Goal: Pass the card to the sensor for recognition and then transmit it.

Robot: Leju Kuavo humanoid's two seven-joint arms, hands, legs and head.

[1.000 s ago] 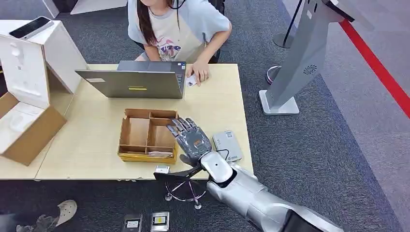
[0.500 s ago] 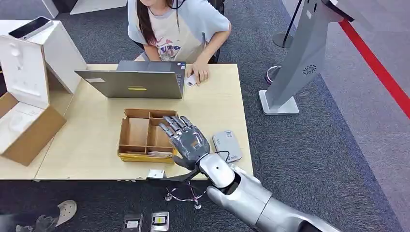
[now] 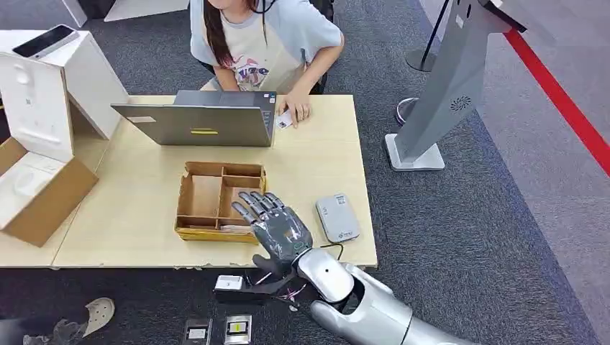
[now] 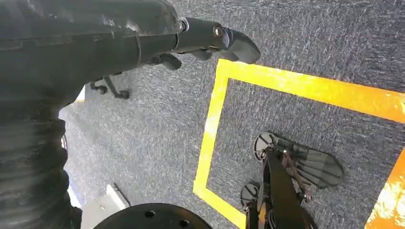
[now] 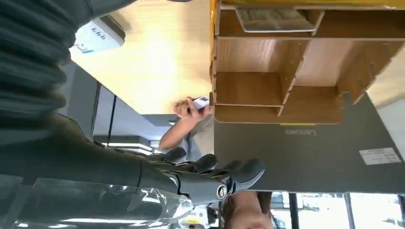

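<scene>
The robot's right hand [image 3: 279, 228] hovers with fingers spread over the cardboard tray's [image 3: 203, 196] near corner; the grey sensor [image 3: 337, 217] lies just beside it on the counter [image 3: 144, 208].

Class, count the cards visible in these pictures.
2. One card lies in the cardboard tray's near compartment; another card is under a person's hand beside the laptop. More may be stacked or hidden.

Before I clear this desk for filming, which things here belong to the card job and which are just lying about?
Belonging to the job:
- right hand, open, above the tray
- cardboard tray with a card in its near compartment
- grey sensor beside the tray

Just lying about:
- laptop
- open carton at the desk's left end
- white stand on the floor
</scene>
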